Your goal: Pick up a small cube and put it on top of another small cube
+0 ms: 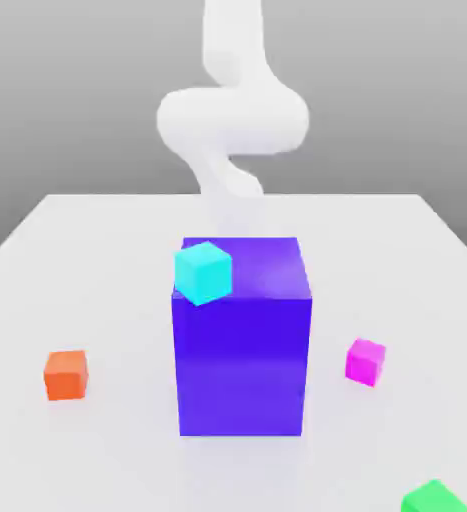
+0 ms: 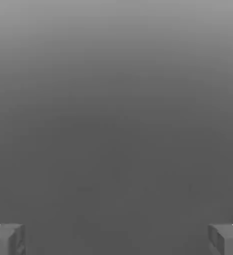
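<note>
Gripper (image 2: 116,239): jaws spread wide, nothing between the fingertips (image 2: 6,239), facing plain grey.
Arm (image 1: 232,115): white, rising behind the blue-purple block (image 1: 242,355).
Magenta-pink cube (image 1: 365,360): on the table (image 1: 97,250), well apart from the gripper (just beside the block, on the exterior view's right).
Cyan cube (image 1: 203,271): atop the block's corner.
Orange cube (image 1: 66,375): exterior view's left of the block.
Green cube (image 1: 435,498): table's near edge.

A wide, pale table (image 1: 67,250) spreads out ahead, smooth and matte, almost white with a faint lilac tint. Its far edge runs straight across, and its sides taper toward that edge. Behind it rises a plain grey backdrop (image 1: 67,90), lighter toward the top, unmarked. The light is soft and even, with faint shadows on the tabletop.
</note>
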### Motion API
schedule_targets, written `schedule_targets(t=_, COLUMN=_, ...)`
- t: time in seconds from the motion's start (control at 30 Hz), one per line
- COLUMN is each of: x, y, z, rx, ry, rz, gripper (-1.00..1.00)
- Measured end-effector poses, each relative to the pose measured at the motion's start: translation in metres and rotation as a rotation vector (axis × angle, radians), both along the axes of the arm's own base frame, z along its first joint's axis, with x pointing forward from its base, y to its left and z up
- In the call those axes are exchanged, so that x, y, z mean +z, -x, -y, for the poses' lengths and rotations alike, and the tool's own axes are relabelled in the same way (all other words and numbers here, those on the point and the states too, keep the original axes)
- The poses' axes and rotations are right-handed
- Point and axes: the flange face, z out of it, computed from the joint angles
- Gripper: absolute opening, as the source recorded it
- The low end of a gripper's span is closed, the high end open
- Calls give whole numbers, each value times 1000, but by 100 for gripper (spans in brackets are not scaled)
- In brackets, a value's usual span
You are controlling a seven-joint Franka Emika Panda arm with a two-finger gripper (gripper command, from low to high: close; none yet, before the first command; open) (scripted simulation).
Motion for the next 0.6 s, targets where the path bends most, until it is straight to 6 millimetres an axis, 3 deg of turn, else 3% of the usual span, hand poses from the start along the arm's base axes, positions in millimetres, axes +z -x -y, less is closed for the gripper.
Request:
schedule_targets(t=0.13, x=-99, y=-32, z=-51, rx=175, ry=46, rz=-137, gripper=0)
schedule_targets(t=0.3, x=-224, y=-28, z=-116, rx=395, ry=124, rz=-298, gripper=0)
schedule_targets(t=0.47, x=-349, y=23, z=-168, rx=630, ry=232, rz=-461, gripper=0)
schedule_targets(t=0.6, x=-429, y=84, z=-184, rx=806, ry=331, rz=-578, gripper=0)
